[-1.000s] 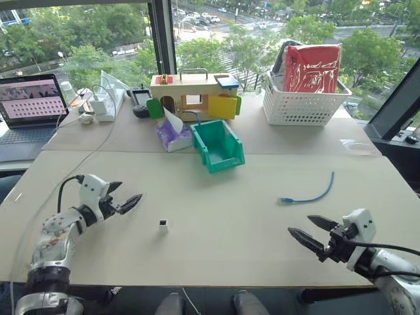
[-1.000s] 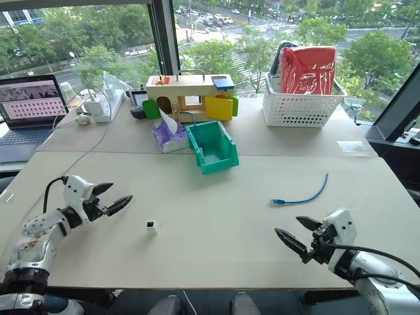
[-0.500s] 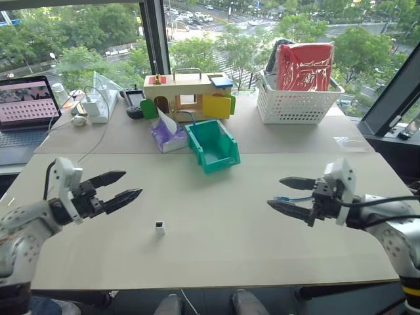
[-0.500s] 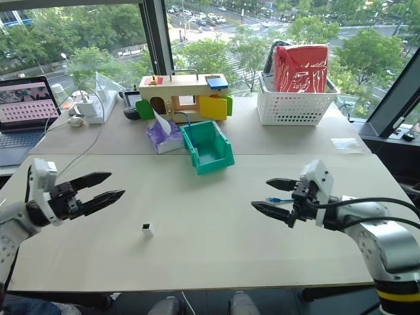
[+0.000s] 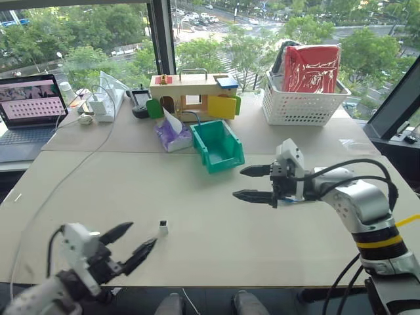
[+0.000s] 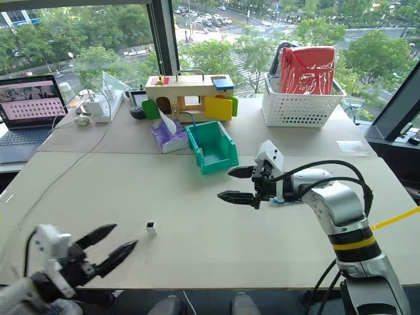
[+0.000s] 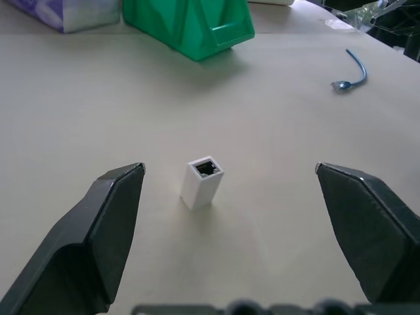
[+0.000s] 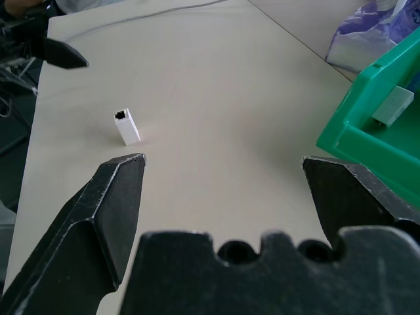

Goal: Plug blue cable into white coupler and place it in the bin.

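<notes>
1. Left tool (image 5: 134, 241) at the near edge of the pale beige table (image 5: 210, 216), two black fingers spread wide, gripping nothing, touching nothing.
2. Tiny white boxy coupler (image 5: 163, 227) standing upright on the table just past the left tool's fingertips, dark opening facing up. In the left wrist view, same coupler (image 7: 201, 182) sitting between the two open fingers but clear of both.
3. Right tool (image 5: 252, 183) hovering above the middle of the table, pointing toward the robot's left, fingers equally far apart, empty too.
4. Short thin light-blue cable (image 7: 349, 71) lying loose on the table, well apart from the coupler, small clear plug at the nearer end. From the head views mostly hidden behind the right tool, just a sliver of blue beside the wrist.
5. Green plastic bin with the sloped cut-away front (image 5: 218, 145) on the table beyond the right tool, open side up. Another white boxy coupler visible lying inside in the right wrist view, a bit of blue cable at its end.
6. Further back: purple tissue pack (image 5: 173, 136) just beside the bin, wooden toy house (image 5: 193, 96) behind it, white lattice basket (image 5: 304, 105) with a red bag in it off to the right, laptop (image 5: 30, 105) at far left.
</notes>
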Robot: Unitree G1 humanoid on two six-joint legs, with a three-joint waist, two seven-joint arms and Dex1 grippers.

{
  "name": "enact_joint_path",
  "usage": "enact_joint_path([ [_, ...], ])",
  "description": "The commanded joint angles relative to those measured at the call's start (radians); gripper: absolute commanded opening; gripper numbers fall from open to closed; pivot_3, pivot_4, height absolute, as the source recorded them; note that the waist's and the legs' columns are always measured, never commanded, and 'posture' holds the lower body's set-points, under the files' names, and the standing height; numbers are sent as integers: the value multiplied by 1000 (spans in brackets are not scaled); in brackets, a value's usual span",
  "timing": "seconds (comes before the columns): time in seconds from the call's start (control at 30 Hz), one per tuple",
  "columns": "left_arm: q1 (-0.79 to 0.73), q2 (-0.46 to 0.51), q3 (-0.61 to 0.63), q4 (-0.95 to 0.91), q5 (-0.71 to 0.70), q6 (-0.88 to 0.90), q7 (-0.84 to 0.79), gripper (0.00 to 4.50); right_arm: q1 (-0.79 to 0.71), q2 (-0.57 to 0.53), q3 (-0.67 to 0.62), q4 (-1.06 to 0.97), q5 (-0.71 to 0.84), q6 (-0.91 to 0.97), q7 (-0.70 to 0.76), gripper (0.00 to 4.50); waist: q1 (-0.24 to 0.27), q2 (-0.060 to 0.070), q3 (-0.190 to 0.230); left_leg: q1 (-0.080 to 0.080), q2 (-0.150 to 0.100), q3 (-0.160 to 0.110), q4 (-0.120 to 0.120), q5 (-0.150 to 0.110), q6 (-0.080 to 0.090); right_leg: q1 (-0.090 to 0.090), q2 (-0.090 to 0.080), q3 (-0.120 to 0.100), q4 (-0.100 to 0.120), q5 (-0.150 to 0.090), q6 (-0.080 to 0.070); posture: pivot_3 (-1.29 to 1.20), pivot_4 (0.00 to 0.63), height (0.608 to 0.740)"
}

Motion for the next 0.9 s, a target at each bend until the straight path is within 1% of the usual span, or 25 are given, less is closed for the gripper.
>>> enact_joint_path([
  [0.03, 2, -34, -104, -81, 66, -10, 98, 4500, -20, -2, -16, -11, -13, -14, 10, 4414, 1, 0, 0, 0, 0, 0, 0, 0, 0, 0, 0, 0, 1, 0, 0, 0, 150, 733],
  [0.13, -31, -56, -143, -67, 81, -1, 153, 4500, -15, -4, -20, -35, -11, 9, 7, 4414, -3, 1, 0, 0, 0, 1, 0, 0, 0, -1, 0, 0, 1, 0, 0, 0, 150, 733],
  [0.2, -61, -47, -128, -68, 62, 4, 157, 4500, -5, -18, -35, -51, 2, 29, 10, 4414, -3, 1, 0, 0, 0, 0, 0, 0, 0, -1, 1, 0, 1, 0, 0, 0, 150, 733],
  [0.27, -83, -26, -60, -72, -23, -3, 124, 4500, 14, -49, -67, -70, 33, 60, 30, 4414, -3, 1, 0, 0, 0, 0, 0, 0, 0, -1, 1, 0, 1, 0, 0, 0, 150, 733],
  [0.33, -100, 15, 49, -69, -175, -25, 54, 4500, 34, -94, -103, -80, 61, 87, 53, 4414, -3, 1, 0, 0, 0, 0, 0, 0, 0, -1, 1, 0, 1, -1, -1, 0, 150, 733],
  [0.37, -104, 54, 104, -64, -239, -25, 13, 4500, 45, -120, -121, -88, 78, 106, 65, 4414, -2, 1, 0, 0, 1, 0, 0, 0, 0, -2, 1, 0, 1, -1, -1, 0, 150, 733],
  [0.4, -102, 119, 169, -55, -320, -12, -50, 4500, 62, -154, -144, -102, 103, 134, 83, 4414, -1, 1, 0, 0, 1, 0, 0, 0, 0, -2, 0, 0, 1, -1, -1, 0, 150, 733],
  [0.47, -115, 321, 346, 18, -541, 67, -211, 4500, 108, -219, -186, -134, 142, 180, 111, 4414, 0, 1, 0, -1, 1, 1, 0, 0, 0, -2, 0, 0, 1, -1, -1, 0, 150, 733],
  [0.5, -146, 409, 410, 70, -639, 104, -251, 4500, 127, -240, -196, -141, 146, 189, 114, 4414, 1, 1, 0, -1, 1, 0, 0, 0, 0, -2, 0, -2, 2, -2, -2, 0, 150, 733],
  [0.53, -238, 522, 439, 156, -715, 146, -289, 4500, 148, -260, -180, -129, 90, 150, 96, 4414, 5, 1, 0, 0, 1, 1, 0, 0, 0, -2, 0, -2, 2, -5, 2, 0, 150, 733],
  [0.57, -302, 599, 450, 217, -763, 173, -307, 4500, 162, -272, -166, -120, 47, 120, 81, 4414, 7, 1, 0, 1, 2, 0, 0, 0, 0, -2, 0, -3, 3, -7, 3, 0, 150, 733],
  [0.6, -343, 649, 453, 259, -790, 194, -321, 4500, 169, -279, -155, -115, 19, 99, 71, 4414, 6, 1, 1, 1, 2, -1, 0, 0, 0, -2, 1, -4, 4, -8, 2, 0, 150, 733],
  [0.63, -387, 687, 437, 287, -800, 210, -335, 4500, 176, -282, -144, -104, -17, 63, 64, 4414, 2, 1, 1, 2, 3, 0, 0, 0, 0, -2, 0, -5, 3, -10, -4, 0, 150, 733],
  [0.7, -524, 776, 340, 359, -793, 234, -396, 4500, 191, -278, -126, -65, -99, -23, 33, 4414, -6, 3, 0, 3, 2, 3, 0, 0, 0, -1, -1, -3, 2, -10, -4, 0, 150, 733],
  [0.77, -694, 862, 133, 431, -675, 239, -498, 4500, 197, -250, -136, -11, -131, -53, -9, 4414, -9, 2, 1, 2, 2, 6, 0, 0, 0, -3, -1, -1, 2, -9, -3, 0, 150, 733],
  [0.8, -766, 885, 38, 465, -599, 226, -564, 4500, 200, -239, -146, 4, -125, -57, -5, 4414, -9, 3, 1, 1, 2, 5, 0, 0, 0, -3, 0, -1, 2, -6, 4, 0, 150, 733],
  [0.83, -821, 899, -29, 493, -545, 216, -613, 4500, 202, -231, -151, 14, -121, -61, 0, 4414, -9, 3, 1, 1, 1, 5, -1, 0, 0, -4, 0, -1, 3, -6, 4, 0, 150, 733],
  [0.87, -892, 893, -90, 533, -504, 211, -654, 4500, 201, -225, -154, 25, -118, -66, 9, 4414, -10, 3, 1, 1, 1, 4, -2, 0, 0, -4, 0, -1, 2, -6, 4, 0, 150, 733],
  [0.9, -1001, 863, -166, 588, -446, 205, -683, 4500, 199, -221, -149, 57, -134, -92, 17, 4414, -10, 4, 1, 1, 1, 5, -3, 0, 0, -5, 1, -1, 2, -6, 3, 0, 150, 733],
])
